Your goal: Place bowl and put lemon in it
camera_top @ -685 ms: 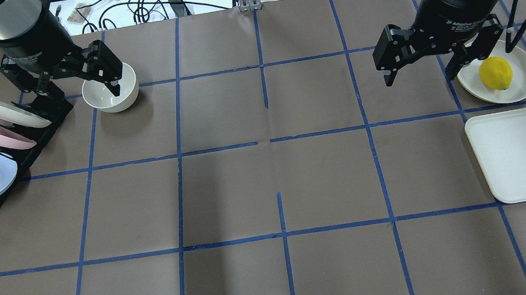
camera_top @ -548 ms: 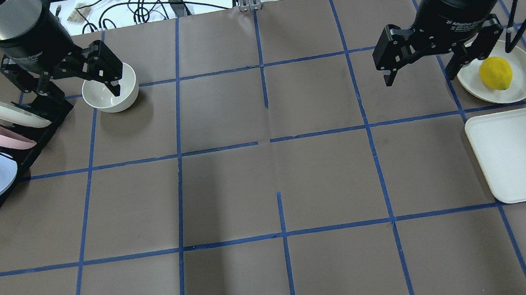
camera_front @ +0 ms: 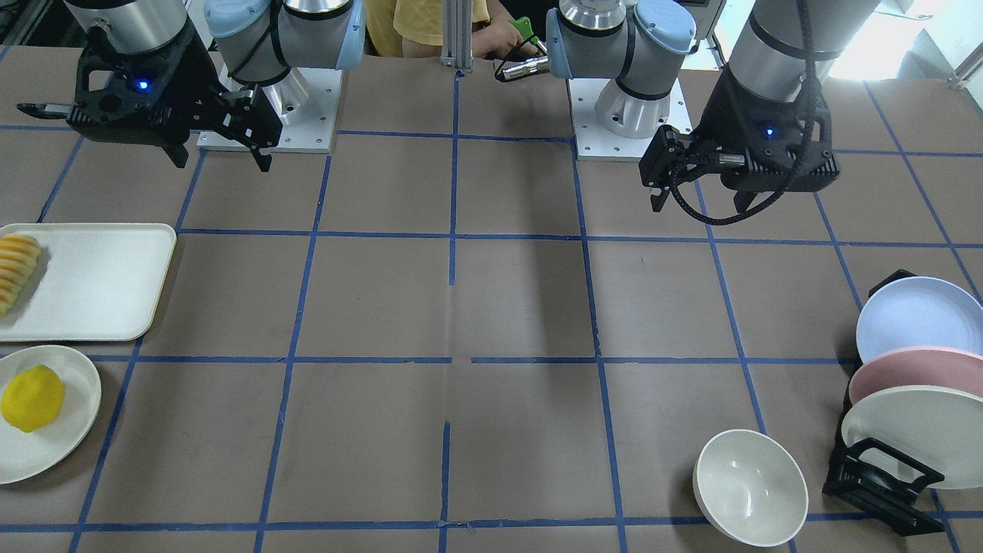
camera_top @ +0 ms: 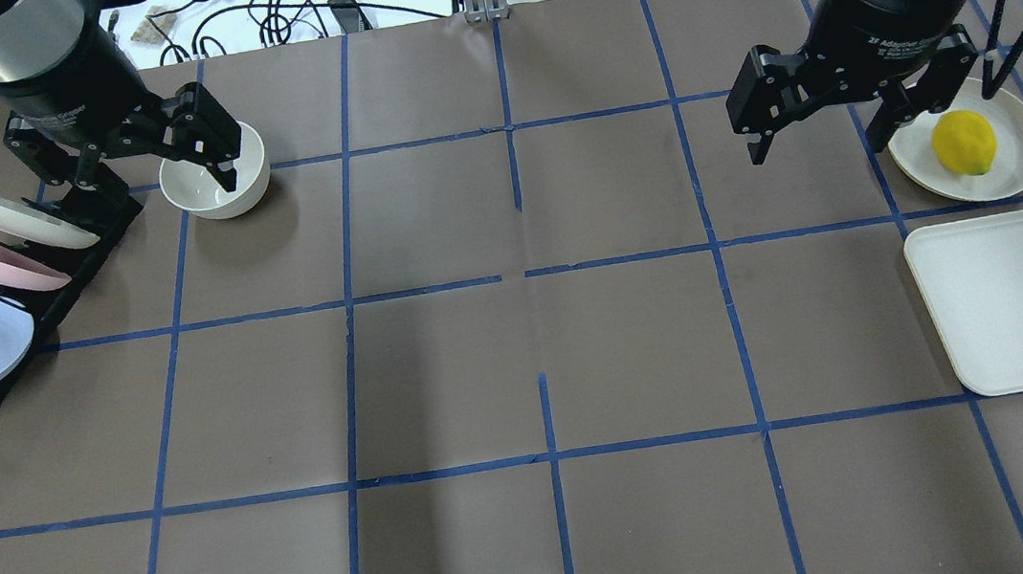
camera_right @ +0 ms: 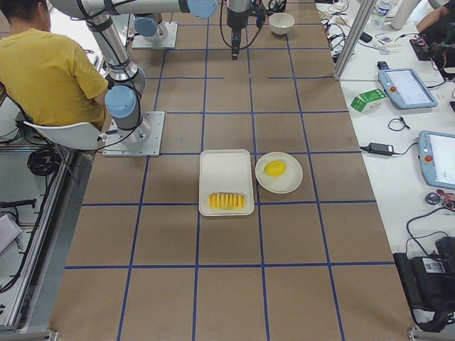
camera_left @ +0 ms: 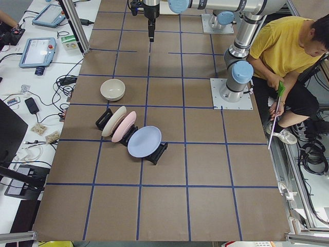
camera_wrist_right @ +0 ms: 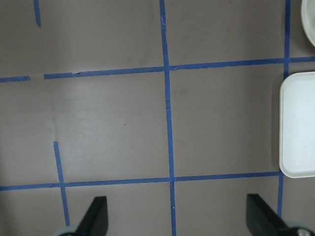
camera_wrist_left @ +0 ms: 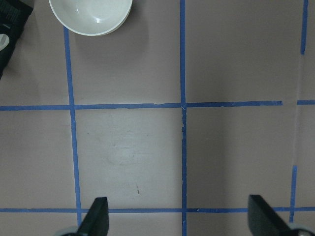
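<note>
Left fingers (camera_wrist_left: pixel 96 216) spread wide, empty; bowl (camera_wrist_left: pixel 91 14) sits well apart (apparently ahead, below). Right fingers (camera_wrist_right: pixel 96 216) likewise.

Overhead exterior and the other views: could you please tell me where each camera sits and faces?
Front-facing: across the table, facing the robot; arm bases, left hand, right hand.
Overhead: behind the robot, looking down; both hands, bowl, lemon.
Exterior left: left table end; bowl, arm bases.
Exterior right: right end; lemon, tray, arm bases.
Left wrist: straight down; left fingertips, bowl.
Right wrist: straight down; right fingertips, tray.
Shared: overhead and left wrist both show the bowl.
</note>
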Motion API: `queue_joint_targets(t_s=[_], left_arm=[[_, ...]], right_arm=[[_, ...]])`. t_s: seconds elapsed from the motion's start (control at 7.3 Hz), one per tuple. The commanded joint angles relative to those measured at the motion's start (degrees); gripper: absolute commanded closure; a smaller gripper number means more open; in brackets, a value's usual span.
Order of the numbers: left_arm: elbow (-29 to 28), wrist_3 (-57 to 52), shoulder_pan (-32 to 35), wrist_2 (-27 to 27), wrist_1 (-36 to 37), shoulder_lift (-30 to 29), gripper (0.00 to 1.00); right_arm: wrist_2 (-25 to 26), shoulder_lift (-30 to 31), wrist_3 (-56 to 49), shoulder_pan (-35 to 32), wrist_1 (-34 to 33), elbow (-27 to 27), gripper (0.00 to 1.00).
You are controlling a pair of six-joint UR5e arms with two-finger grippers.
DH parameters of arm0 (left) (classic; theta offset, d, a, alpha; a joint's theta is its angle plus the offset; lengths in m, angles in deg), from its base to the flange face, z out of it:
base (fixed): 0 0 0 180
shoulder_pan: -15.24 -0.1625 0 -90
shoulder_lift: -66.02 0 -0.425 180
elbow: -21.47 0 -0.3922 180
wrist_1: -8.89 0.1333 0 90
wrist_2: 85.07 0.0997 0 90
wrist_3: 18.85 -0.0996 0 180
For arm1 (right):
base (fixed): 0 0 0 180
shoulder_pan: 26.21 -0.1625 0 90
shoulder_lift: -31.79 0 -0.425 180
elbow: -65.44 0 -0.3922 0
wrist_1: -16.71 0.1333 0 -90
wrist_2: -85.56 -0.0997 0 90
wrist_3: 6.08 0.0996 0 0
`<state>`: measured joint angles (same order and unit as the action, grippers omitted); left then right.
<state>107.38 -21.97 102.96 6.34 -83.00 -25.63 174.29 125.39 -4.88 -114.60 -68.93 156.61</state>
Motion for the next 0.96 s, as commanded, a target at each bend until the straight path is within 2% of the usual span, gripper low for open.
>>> queue_joint_targets(t_s=[0.0,0.14,0.27,0.41,0.55,0.68,0.82], left_arm=[[-2.38,-3.53,-1.92,-0.36,1.70,-3.41,0.00],[-6.59,-4.77,-4.55,-0.62,4.67,-10.41,0.00],[-10.98,-6.61,-5.71,-0.80,4.87,-17.09,0.00],[-14.42,-10.11,-8.16,-0.80,7.57,-23.25,0.00],[-15.15,-14.85,-12.18,-1.75,11.26,-28.62,0.00],[-15.07,-20.37,-13.09,-2.55,17.73,-33.45,0.00],[-15.85,-20.87,-13.19,-2.21,22.76,-36.64,0.00]], right_arm=[[1.35,-4.53,-4.60,3.37,-0.05,0.07,0.00],[2.84,-7.09,-9.07,7.31,-0.48,0.07,0.00],[2.24,-7.46,-14.77,11.09,-0.75,0.07,0.00],[2.76,-10.42,-18.65,13.56,-3.80,0.07,0.00],[3.46,-15.76,-20.69,16.81,-12.36,0.07,0.00],[3.21,-21.30,-23.84,19.80,-17.84,-0.02,0.00],[3.47,-24.83,-26.40,20.96,-24.59,-0.02,0.00]])
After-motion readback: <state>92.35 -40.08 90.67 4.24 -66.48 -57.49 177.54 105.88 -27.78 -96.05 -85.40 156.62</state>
